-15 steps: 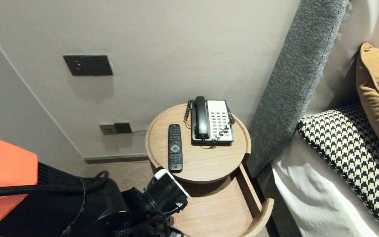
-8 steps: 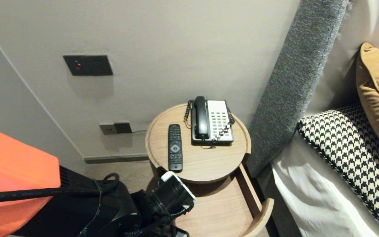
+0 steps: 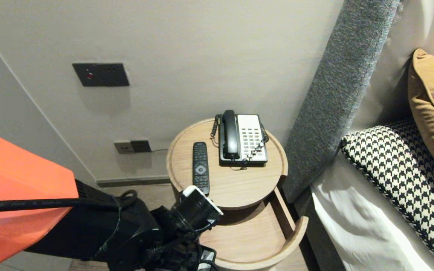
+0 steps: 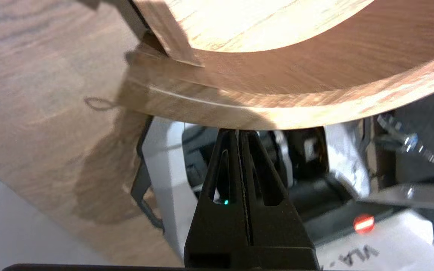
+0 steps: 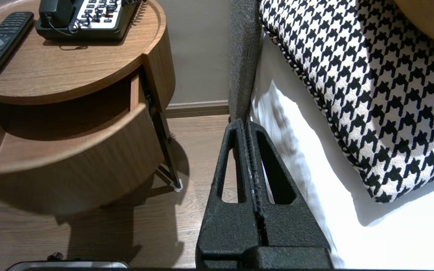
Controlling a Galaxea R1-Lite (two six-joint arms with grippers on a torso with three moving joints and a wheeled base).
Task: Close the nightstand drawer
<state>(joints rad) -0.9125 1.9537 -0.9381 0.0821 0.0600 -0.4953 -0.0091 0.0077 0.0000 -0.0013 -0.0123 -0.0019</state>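
low, closed left gripper (image 4: 238, 132) at drawer front (image 4: 285, 105); right gripper (image 5: 248, 124) by bed (image 5: 300, 165)

A round wooden bedside table (image 3: 232, 184) stands against a plain beige wall (image 3: 202, 45). A grey fabric headboard (image 3: 337, 94) rises just beside it. Brown wood-plank floor (image 5: 194, 143) lies below.

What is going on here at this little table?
The left hand, shut, has its tips right at the curved front of the open drawer of the round bedside table. A remote and a telephone lie on top. The right hand, also shut, is parked low beside the bed.
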